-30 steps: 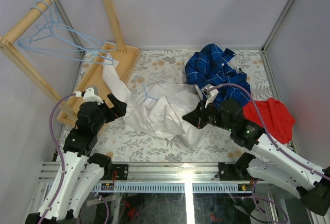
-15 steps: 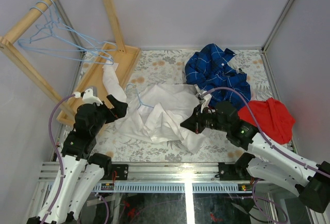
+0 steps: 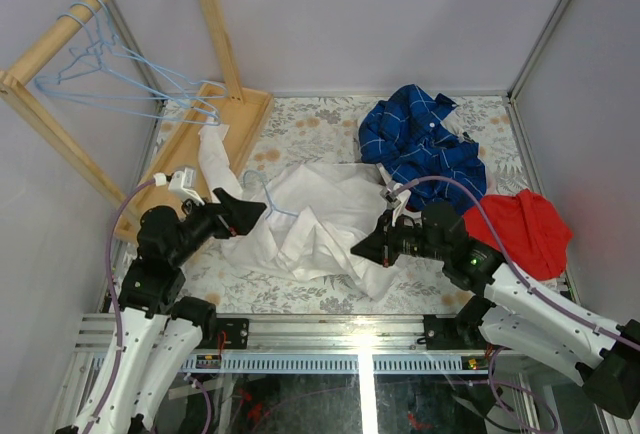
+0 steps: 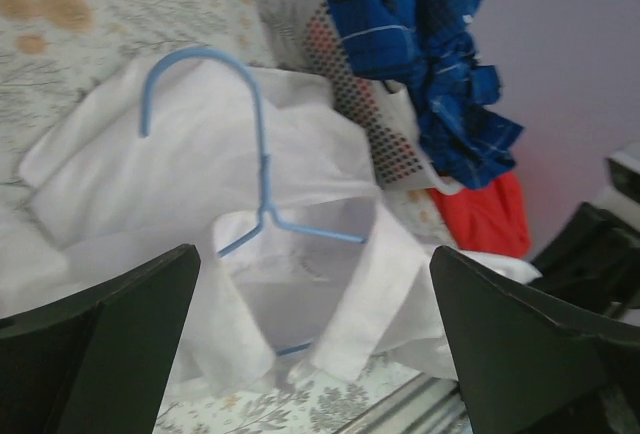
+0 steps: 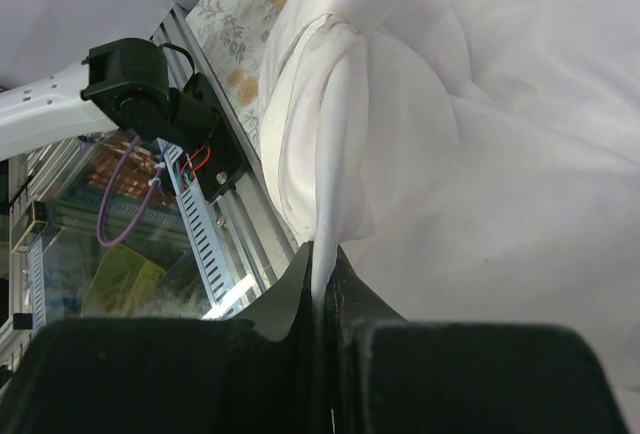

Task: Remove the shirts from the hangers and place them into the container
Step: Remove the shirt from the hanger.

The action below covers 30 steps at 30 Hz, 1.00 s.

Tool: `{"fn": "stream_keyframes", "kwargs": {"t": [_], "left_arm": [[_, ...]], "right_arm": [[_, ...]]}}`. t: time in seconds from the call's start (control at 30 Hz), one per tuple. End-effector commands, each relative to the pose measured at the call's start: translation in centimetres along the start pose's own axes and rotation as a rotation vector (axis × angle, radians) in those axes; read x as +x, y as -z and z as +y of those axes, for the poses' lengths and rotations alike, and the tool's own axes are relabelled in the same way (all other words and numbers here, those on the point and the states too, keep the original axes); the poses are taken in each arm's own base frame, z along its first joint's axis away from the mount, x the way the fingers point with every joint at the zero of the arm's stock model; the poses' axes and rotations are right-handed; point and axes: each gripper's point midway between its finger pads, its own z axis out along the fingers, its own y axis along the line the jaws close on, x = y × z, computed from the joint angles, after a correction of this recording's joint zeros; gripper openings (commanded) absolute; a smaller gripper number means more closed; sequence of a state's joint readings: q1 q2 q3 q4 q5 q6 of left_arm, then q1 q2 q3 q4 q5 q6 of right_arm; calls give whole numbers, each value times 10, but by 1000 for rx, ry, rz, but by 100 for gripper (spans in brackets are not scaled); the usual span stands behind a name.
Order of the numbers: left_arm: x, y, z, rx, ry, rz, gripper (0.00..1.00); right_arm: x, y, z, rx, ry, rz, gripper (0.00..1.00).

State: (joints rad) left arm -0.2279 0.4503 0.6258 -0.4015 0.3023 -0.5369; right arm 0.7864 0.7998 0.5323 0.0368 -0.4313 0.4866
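On the table (image 3: pixel 330 119), the shirt (image 3: pixel 315 216) is laid crosswise, hanger (image 3: pixel 268 197) hook pointed left; cloth is pinched in the right gripper (image 3: pixel 358 250); the left gripper (image 3: pixel 245 209) is held wide open.

This looks like a robotics lab test cell, not a home. Plain grey panels (image 3: pixel 400 14) set in aluminium posts (image 3: pixel 547 29) box in the floral-covered worktop (image 3: pixel 320 119). The left arm (image 3: pixel 150 284) and right arm (image 3: pixel 530 299) are bolted to an aluminium rail (image 3: pixel 320 332) along its near edge, trailing purple cables (image 3: pixel 112 284).
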Motion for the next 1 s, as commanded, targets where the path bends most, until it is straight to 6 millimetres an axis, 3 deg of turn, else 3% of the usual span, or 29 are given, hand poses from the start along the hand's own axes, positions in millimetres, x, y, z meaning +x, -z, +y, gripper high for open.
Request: {"fn": "stream_keyframes", "kwargs": {"t": [0.0,0.17,0.43,0.53,0.77,0.97], "left_arm": [[-11,7,-50,242,88,-10,100],[-9,5,-62,326,189,-8,100],[14,-13,10,-27,181,19,97],[20,-23,22,-61,183,33,95],[31,-50,28,-44,229,87,74],[29,-57,33,-47,219,74,55]], "right_arm": [[-1,4,19,-98,27,-7,0],[2,3,17,-96,18,1,0],[-4,0,14,-63,5,3,0],[-5,-1,15,-73,7,-3,0],[-6,0,17,-73,-7,6,0],[-6,1,17,-70,-13,5,0]]}}
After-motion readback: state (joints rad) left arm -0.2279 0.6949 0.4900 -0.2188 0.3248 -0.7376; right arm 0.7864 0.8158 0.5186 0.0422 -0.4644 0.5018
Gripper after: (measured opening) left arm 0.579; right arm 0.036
